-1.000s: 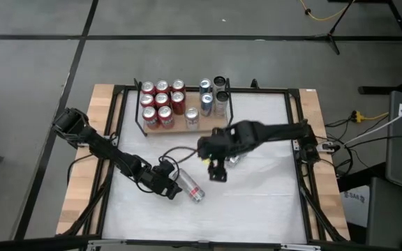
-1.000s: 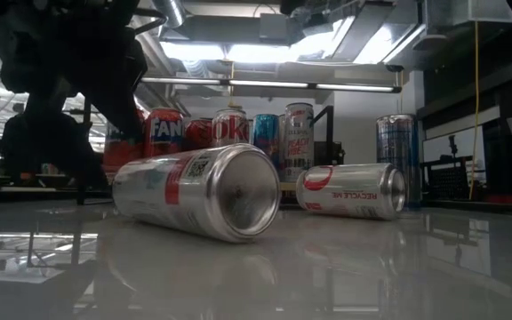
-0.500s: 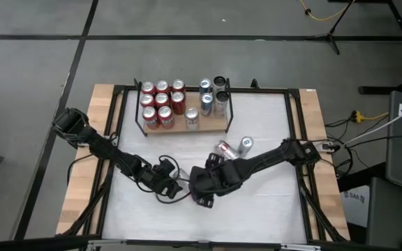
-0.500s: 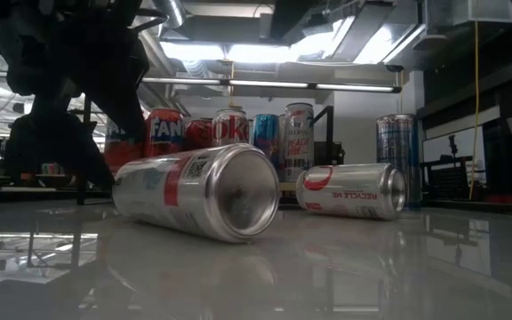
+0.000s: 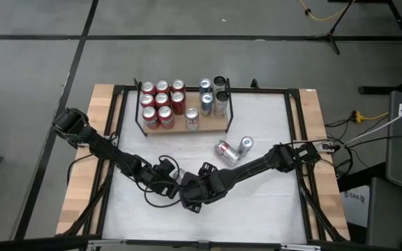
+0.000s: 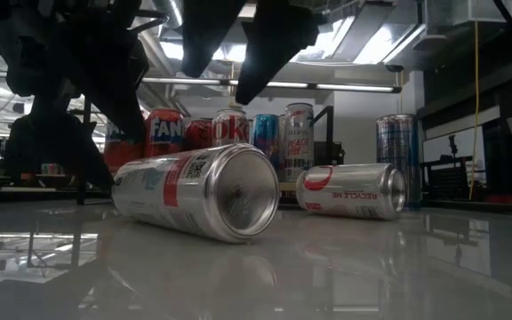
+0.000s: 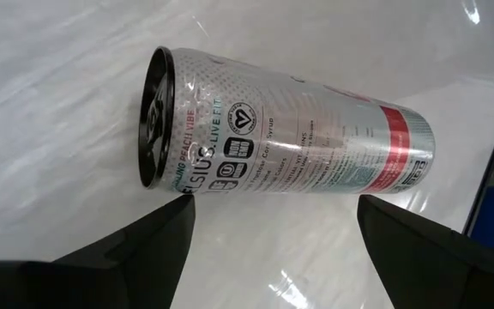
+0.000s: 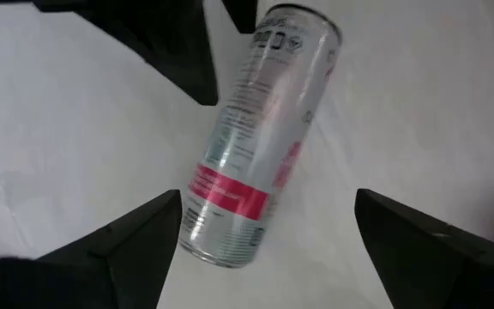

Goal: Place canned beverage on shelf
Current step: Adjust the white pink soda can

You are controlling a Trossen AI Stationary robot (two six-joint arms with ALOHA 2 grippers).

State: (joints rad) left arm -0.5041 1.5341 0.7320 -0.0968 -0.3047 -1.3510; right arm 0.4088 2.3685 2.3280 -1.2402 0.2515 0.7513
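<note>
A silver can with a red band point(image 7: 290, 146) lies on its side on the white tabletop, around the middle of the table; it also shows in the low view point(image 6: 198, 191) and the right wrist view point(image 8: 251, 146). My left gripper point(image 7: 273, 210) is open, tilted downward at the can's left side, its fingers at either end of the can. My right gripper point(image 8: 268, 202) is open above the can, pointing down, and hides it in the high view point(image 5: 189, 197). The shelf point(image 5: 211, 125), a wooden board with black rails, stands at the far side with several upright cans.
One more silver can lies on its side right of centre and another stands upright beside it, just in front of the shelf. The black table frame point(image 5: 295, 139) runs along the table's edges. A cable point(image 5: 173, 150) lies near the left arm.
My right gripper has gone from in front of the shelf toward the table's near edge and left, and now stands over the lying silver can. The can has not moved.
</note>
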